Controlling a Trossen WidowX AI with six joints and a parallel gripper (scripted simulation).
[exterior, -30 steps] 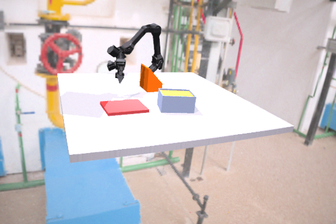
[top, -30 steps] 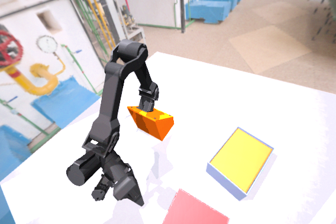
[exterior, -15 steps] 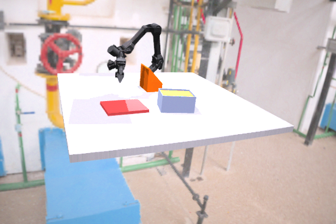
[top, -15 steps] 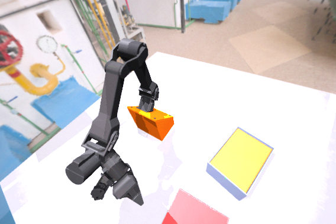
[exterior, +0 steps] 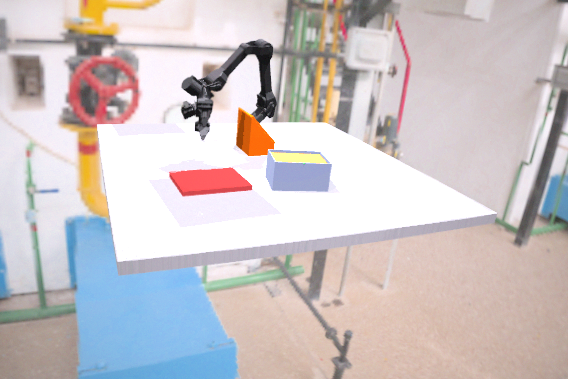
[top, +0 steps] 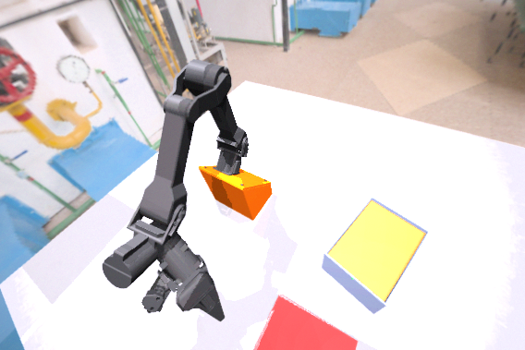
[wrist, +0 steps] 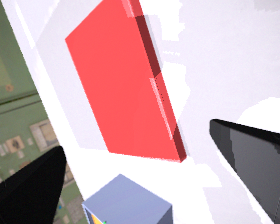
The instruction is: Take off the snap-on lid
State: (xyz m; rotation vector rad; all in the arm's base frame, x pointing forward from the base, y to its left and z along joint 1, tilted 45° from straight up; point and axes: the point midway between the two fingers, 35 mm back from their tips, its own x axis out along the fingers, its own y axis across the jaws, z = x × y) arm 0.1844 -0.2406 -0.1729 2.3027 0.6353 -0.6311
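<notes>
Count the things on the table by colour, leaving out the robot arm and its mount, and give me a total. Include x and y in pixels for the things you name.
Red: 1, the flat lid (top: 307, 326) (exterior: 210, 181) (wrist: 116, 90)
Blue-grey with a yellow inside: 1, the open box (top: 350, 280) (exterior: 298, 176) (wrist: 128, 200)
Total: 2

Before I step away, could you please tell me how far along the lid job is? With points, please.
It looks essentially done: the box (top: 353, 284) (exterior: 298, 176) (wrist: 133, 202) stands open, and the red lid (top: 305, 326) (exterior: 210, 181) (wrist: 116, 85) lies flat on the table. Nothing is in hand; the gripper (top: 223, 319) (exterior: 203, 138) (wrist: 139, 139) is open. Nothing obvious is left, though I can't confirm the lid's right side is up.
</notes>
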